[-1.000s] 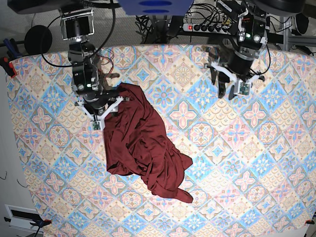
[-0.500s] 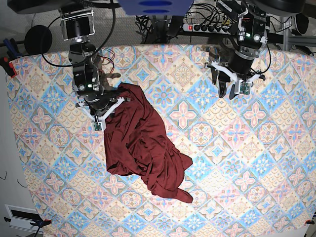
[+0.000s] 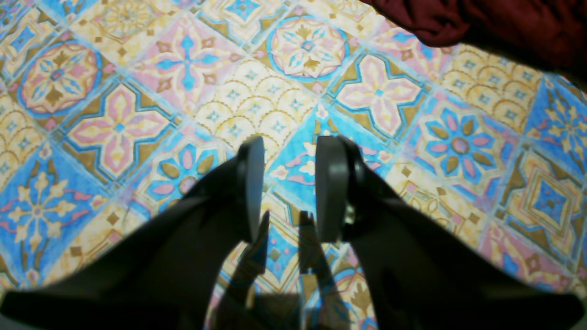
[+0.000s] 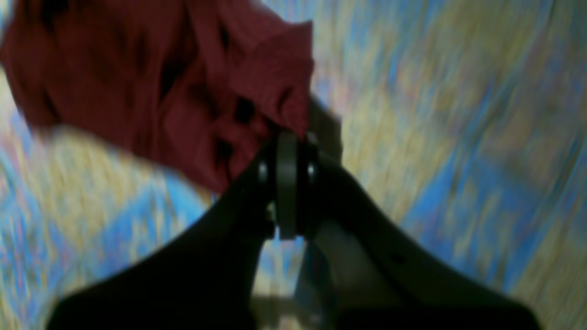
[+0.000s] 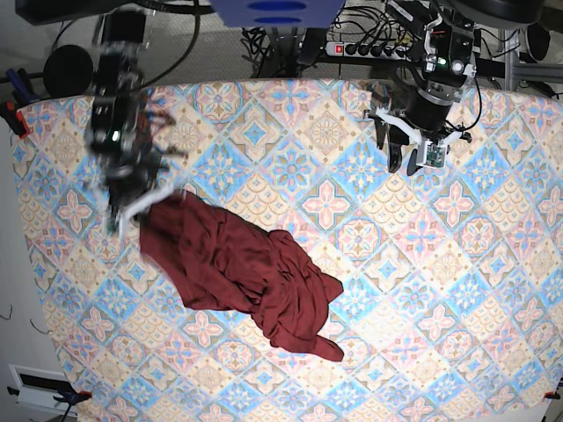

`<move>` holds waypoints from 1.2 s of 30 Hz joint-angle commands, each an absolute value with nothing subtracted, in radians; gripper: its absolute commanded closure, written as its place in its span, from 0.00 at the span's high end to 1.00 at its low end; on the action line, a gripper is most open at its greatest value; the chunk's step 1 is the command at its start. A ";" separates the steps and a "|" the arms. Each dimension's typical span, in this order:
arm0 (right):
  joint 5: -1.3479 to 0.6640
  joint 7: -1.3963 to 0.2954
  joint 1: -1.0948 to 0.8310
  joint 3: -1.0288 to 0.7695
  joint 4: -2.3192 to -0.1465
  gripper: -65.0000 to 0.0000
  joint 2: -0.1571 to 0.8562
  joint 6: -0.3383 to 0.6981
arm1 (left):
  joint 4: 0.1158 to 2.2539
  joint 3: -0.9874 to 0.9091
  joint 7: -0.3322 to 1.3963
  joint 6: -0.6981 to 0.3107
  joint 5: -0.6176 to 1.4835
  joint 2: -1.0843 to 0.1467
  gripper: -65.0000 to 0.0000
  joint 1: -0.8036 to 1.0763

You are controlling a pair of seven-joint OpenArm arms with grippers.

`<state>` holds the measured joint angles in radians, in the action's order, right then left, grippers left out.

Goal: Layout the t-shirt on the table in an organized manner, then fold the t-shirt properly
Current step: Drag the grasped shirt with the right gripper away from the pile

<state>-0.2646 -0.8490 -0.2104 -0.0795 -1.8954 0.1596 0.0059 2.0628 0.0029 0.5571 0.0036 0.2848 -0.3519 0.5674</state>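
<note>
The dark maroon t-shirt [image 5: 237, 264] lies crumpled on the patterned table [image 5: 422, 290], left of centre. My right gripper [image 5: 139, 209] is at its upper-left corner, shut on a fold of the cloth. The wrist view is blurred; there the right gripper [image 4: 286, 137] shows its fingers pressed together on the t-shirt [image 4: 137, 82] edge. My left gripper [image 5: 408, 162] hovers over bare table at the back right, far from the garment. In its own view the left gripper [image 3: 289, 183] stands open with nothing between its fingers, and the t-shirt [image 3: 495, 23] only shows at the top right corner.
A power strip [image 5: 369, 48] and cables lie behind the table's far edge. A red clamp [image 5: 13, 119] grips the table's left edge, and a black round object [image 5: 66, 70] sits beyond it.
My right gripper has shut on the t-shirt's upper edge and swung left, dragging the upper part of the cloth with it. The left arm has stayed still.
</note>
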 commanded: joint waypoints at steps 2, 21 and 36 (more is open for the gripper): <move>-0.257 -0.774 -0.205 -0.140 -1.965 0.01 0.185 0.002 | 2.080 -0.002 0.532 0.004 0.285 -0.360 0.29 0.567; -0.736 -0.881 -0.390 -0.375 -1.975 0.01 0.254 0.004 | 2.078 -0.005 0.532 0.004 0.285 -0.358 0.29 0.545; -0.926 -1.015 -0.441 -0.245 -1.972 0.01 0.251 0.005 | 1.988 0.056 0.533 0.004 0.280 -0.363 0.31 0.315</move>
<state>-0.9169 -1.0393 -0.4545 -0.2359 -1.9572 0.2359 -0.0029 1.9720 0.0612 0.5564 0.0006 0.2783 -0.3565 0.3241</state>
